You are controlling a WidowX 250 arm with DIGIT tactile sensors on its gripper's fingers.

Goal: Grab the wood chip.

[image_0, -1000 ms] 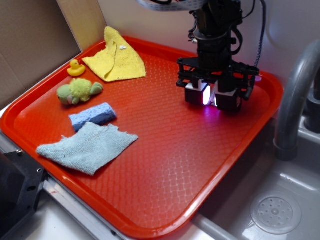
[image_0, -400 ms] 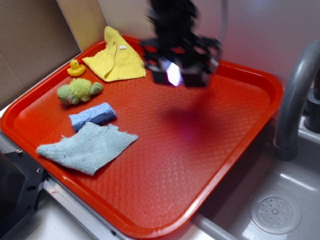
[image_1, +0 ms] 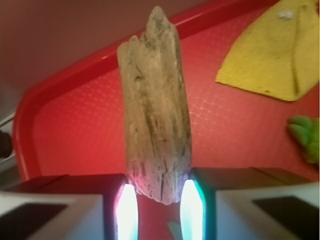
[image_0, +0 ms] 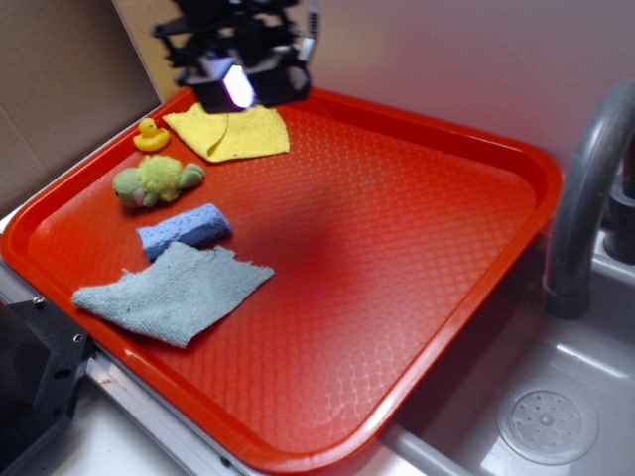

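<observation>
The wood chip is a rough brown-grey oblong piece with streaky grain. In the wrist view it sticks out from between my two lit fingertips, its near end clamped between them. My gripper is shut on it. In the exterior view my gripper hangs in the air above the tray's far left part, over the yellow cloth. The chip itself cannot be made out in that view, only the glow between the fingers.
The red tray holds a yellow rubber duck, a green plush toy, a blue sponge and a light blue cloth on its left side. A grey faucet pipe and sink are on the right. A cardboard wall stands at the left.
My gripper has risen from the tray's back right area and swung left across the tray to above the yellow cloth, carrying the chip.
</observation>
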